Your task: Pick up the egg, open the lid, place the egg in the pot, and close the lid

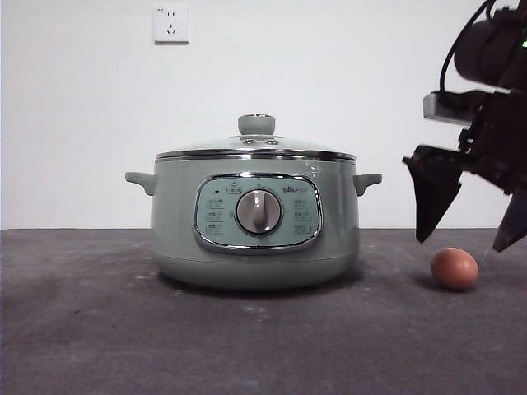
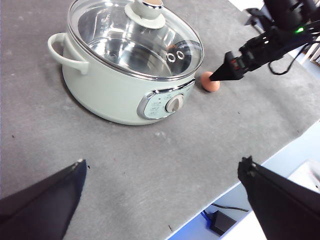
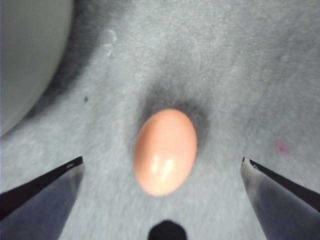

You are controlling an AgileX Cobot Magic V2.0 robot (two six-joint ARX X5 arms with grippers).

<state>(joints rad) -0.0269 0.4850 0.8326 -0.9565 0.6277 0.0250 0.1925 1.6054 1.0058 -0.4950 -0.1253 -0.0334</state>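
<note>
Lying on its side on the grey surface [image 1: 99, 329], the egg [image 1: 454, 268] rests just beside the pot [image 1: 255, 222]; in the front view we see its long axis run roughly across the picture, level with the surface. In the right wrist view the egg [image 3: 165, 151] lies lengthwise between the two jaws, untouched. We find its shell smooth, brown-orange and faintly glossy. The right claw [image 1: 469, 218] hangs spread wide just above the egg, one jaw to each side. The left claw [image 2: 162, 200] is also spread wide, well apart from the pot and holding nothing. The lid [image 1: 256, 146] sits closed on the pot, its pale green knob [image 1: 256, 124] upright. Small print on the control panel [image 1: 258, 211] is too fine for us to read.
</note>
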